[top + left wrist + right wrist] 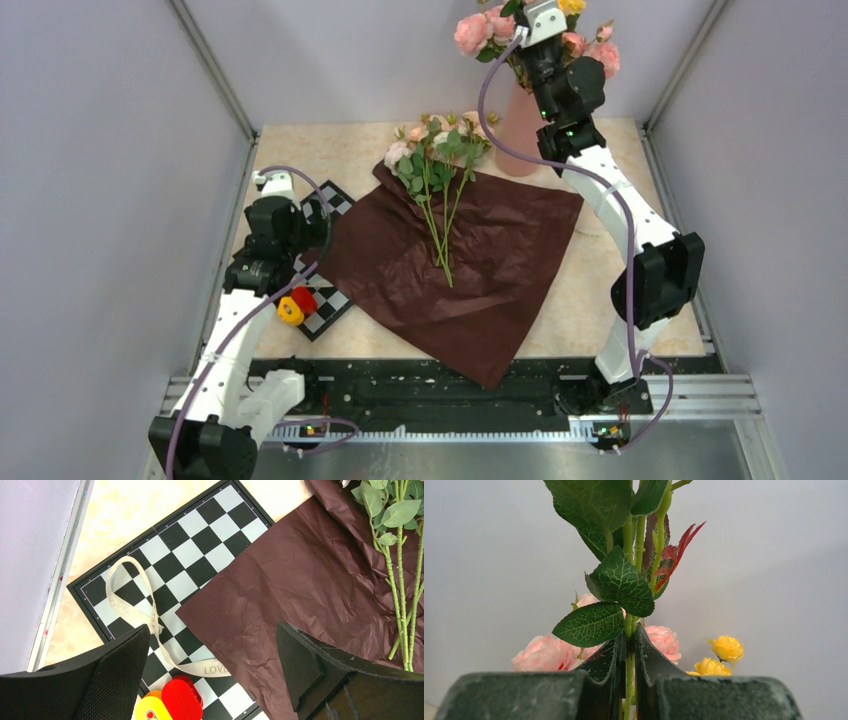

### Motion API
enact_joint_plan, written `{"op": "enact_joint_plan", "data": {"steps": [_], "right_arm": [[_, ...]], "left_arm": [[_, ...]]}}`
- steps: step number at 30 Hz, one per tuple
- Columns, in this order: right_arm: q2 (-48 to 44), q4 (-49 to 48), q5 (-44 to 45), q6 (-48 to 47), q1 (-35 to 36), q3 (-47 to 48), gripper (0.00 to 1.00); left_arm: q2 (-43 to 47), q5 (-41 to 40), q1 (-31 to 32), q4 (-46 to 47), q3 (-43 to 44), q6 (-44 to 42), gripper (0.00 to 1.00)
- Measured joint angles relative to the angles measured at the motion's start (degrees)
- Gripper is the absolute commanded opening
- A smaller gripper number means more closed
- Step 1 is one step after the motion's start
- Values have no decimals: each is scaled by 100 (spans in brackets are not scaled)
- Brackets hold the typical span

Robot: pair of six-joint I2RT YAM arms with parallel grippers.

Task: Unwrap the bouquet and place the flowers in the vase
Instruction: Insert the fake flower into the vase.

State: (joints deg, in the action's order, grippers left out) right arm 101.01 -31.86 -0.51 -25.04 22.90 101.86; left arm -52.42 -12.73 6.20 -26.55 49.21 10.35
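The dark red paper (470, 270) lies opened out flat across the middle of the table (600, 300), one corner reaching the near edge and its left corner overlapping the chessboard (335, 300). On the far half of the paper lie the flowers (435, 165), loose and unwrapped: their pale pink, white and peach heads point to the far side and spill just past the paper's far edge, and their thin green stems run back toward the middle of the sheet. The vase (515, 135) stands upright at the far right of the table, just right of the flower heads, with larger pink and yellow roses (480, 30) showing above it. The right gripper (540, 20) is raised over the vase among those roses; in the wrist view the right gripper (630, 640) is clamped on a leafy stem (629, 625) that runs up between its fingers (which bloom this stem belongs to I cannot tell). The left gripper (318, 215) hangs over the chessboard at the left, holding nothing, and the left wrist view shows the left gripper (212, 630) with its jaws spread wide. Below it the cream ribbon (130, 605) lies untied in a loose loop on the chessboard (190, 550), one end running to the paper's edge (300, 590). A red and a yellow piece (170, 702) sit at the board's near side.
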Motion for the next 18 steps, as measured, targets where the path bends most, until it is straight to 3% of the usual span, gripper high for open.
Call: {"op": "enact_joint_plan", "data": {"steps": [18], "right_arm": [[13,131,179,76,-2,-26,0]], "left_arm": [[0,13,-17,-2,-7,2,99]]}}
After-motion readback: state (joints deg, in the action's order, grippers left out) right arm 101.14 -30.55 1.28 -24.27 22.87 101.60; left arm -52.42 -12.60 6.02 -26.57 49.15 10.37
